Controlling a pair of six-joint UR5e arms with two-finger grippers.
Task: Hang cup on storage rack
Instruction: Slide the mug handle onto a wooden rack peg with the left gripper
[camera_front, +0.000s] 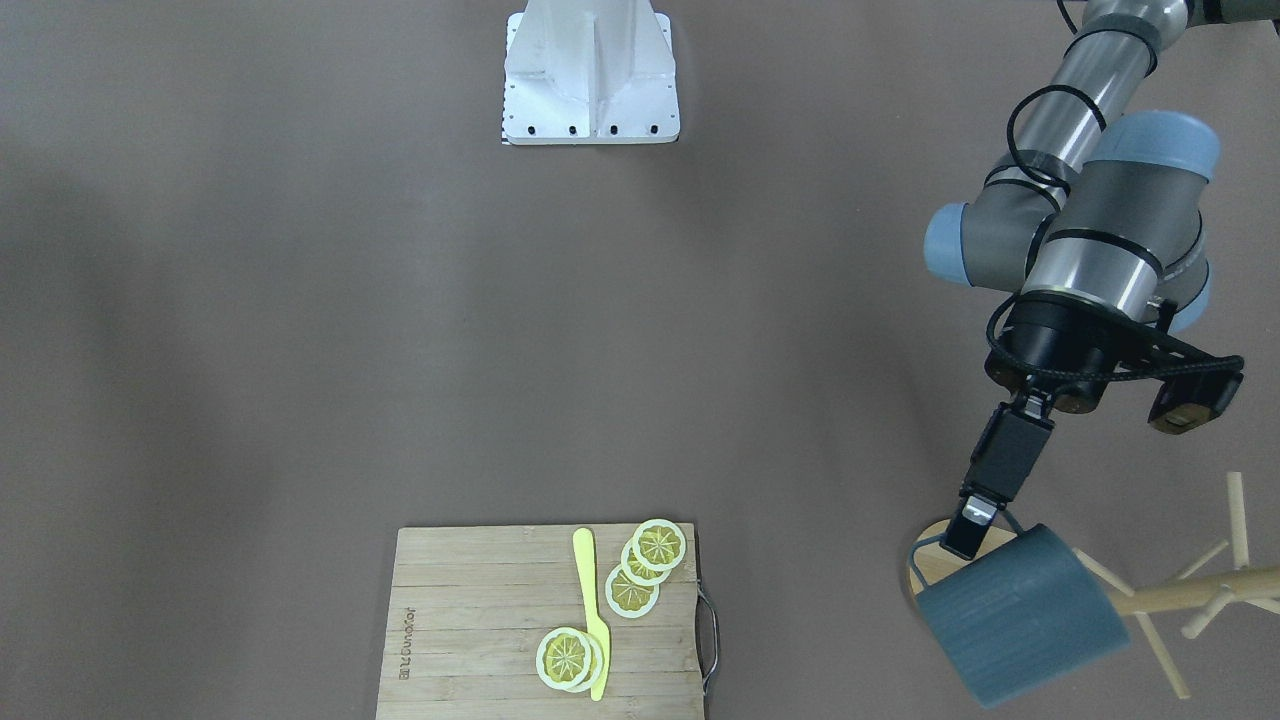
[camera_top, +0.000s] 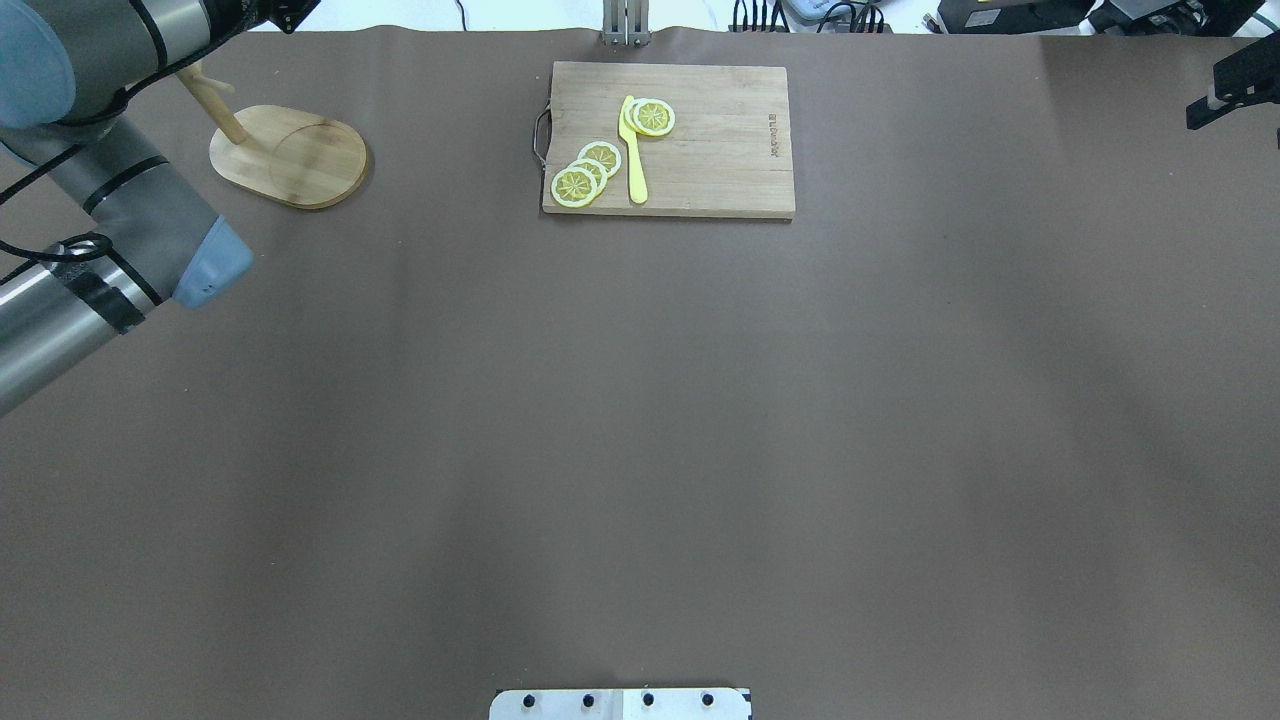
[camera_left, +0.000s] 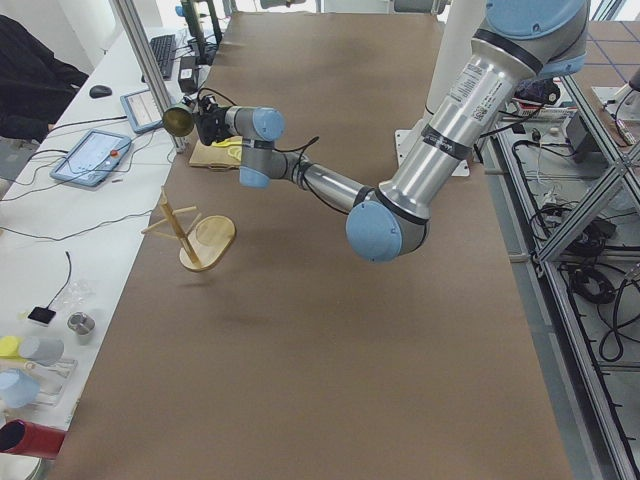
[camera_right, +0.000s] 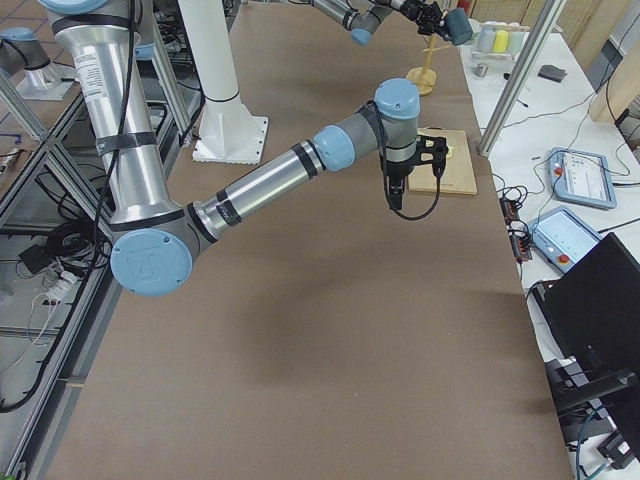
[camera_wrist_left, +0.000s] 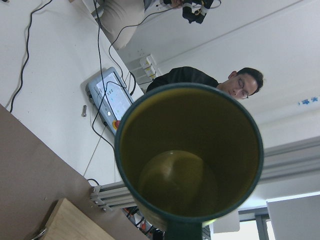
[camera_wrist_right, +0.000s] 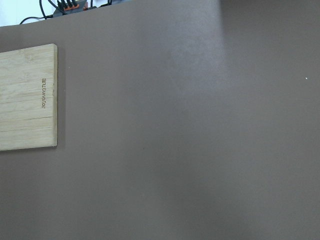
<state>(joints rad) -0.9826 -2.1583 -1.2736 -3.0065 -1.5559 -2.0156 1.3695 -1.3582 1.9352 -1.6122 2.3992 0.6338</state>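
Observation:
The cup (camera_front: 1020, 615) is dark blue-grey with a yellowish-olive inside (camera_wrist_left: 185, 165). It hangs in the air, tipped on its side. My left gripper (camera_front: 972, 522) is shut on its loop handle. The storage rack, a light wooden mug tree, has its pole (camera_front: 1195, 592) and pegs just beside the cup in the front-facing view, and its oval base (camera_top: 290, 155) rests on the table. From the left side the cup (camera_left: 178, 121) is well above the storage rack (camera_left: 190, 235), apart from it. My right gripper (camera_right: 397, 195) hangs over the table near the cutting board; I cannot tell its state.
A wooden cutting board (camera_top: 720, 150) at the table's far middle carries lemon slices (camera_top: 585, 175) and a yellow knife (camera_top: 633, 150). A person in a dark top (camera_wrist_left: 182, 77) sits past the table edge, by a desk with cables and a tablet.

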